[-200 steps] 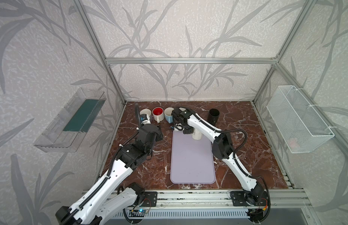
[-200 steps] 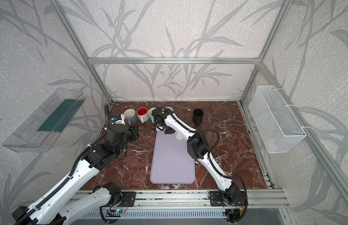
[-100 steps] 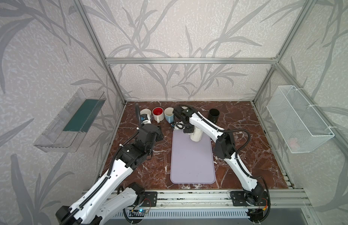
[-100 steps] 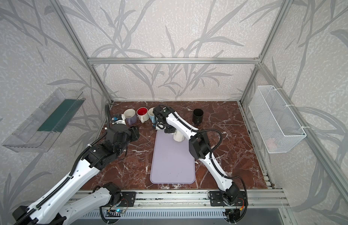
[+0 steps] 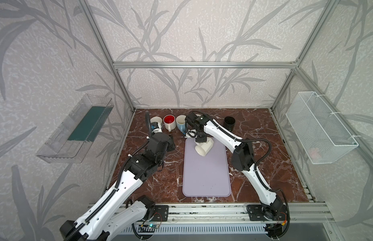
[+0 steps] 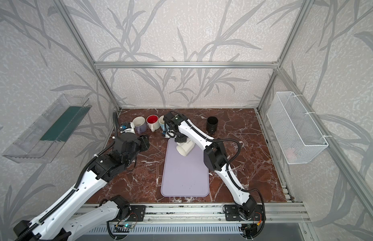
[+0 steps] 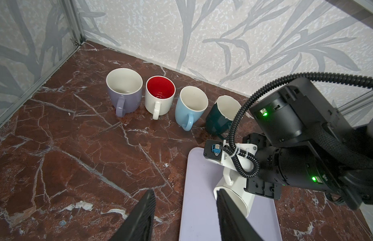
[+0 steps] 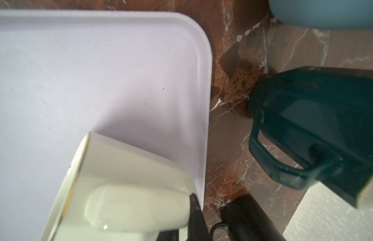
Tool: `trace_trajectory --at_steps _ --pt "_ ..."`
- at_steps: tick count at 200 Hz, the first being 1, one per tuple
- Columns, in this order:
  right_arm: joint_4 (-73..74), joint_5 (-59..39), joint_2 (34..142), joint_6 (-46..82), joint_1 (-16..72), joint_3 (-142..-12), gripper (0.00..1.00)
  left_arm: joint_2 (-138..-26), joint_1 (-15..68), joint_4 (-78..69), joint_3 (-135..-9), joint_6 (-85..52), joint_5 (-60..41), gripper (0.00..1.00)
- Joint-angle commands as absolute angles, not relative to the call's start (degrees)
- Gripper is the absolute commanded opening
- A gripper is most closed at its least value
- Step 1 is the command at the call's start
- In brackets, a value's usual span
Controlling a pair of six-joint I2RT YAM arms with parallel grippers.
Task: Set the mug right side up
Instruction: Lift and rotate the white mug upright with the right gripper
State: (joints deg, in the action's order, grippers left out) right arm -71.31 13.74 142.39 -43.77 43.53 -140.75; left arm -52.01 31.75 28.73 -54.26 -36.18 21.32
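The white mug point(image 5: 203, 147) point(image 6: 184, 148) hangs tilted on its side over the far end of the lavender mat point(image 5: 206, 177), its mouth turned toward the front left. My right gripper point(image 5: 200, 138) is shut on the mug's handle point(image 8: 135, 206); one black finger point(image 8: 196, 217) presses against the handle's side, the other is hidden. In the left wrist view the mug point(image 7: 237, 200) shows just beyond my left gripper point(image 7: 185, 194). That gripper stands open and empty, high over the table at the mat's left edge point(image 5: 171, 144).
A row of upright mugs stands at the back left: purple point(image 7: 125, 94), white with a red inside point(image 7: 160, 95), light blue point(image 7: 189, 106), dark teal point(image 7: 220, 116). A black mug point(image 5: 229, 123) stands at the back right. Wall bins hang on both sides.
The white mug has gone from standing on the mat to tilted on its side in the right gripper, which has closed tighter on the handle. The left arm has stayed put.
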Motion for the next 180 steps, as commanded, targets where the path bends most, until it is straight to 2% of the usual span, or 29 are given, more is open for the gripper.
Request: trace_trajectory --at_steps 1,31,76,180 --pt "-71.2 12.5 137.4 -42.1 43.0 -140.1 0.0 -51.3 31.5 29.6 -55.2 -36.9 22.2 0.51" --pt "-66.7 9.5 132.9 -37.5 42.5 -135.3 0.0 -50.8 31.4 30.4 -55.9 -37.0 21.8 0.5" --pt "-54.1 7.3 122.2 -27.9 41.5 -120.2 0.0 -51.4 31.4 31.5 -58.1 -37.5 18.6 0.5" --pt "-13.1 1.7 92.8 12.8 35.5 -74.6 0.0 -59.2 31.5 24.5 -59.4 -44.5 8.2 0.47"
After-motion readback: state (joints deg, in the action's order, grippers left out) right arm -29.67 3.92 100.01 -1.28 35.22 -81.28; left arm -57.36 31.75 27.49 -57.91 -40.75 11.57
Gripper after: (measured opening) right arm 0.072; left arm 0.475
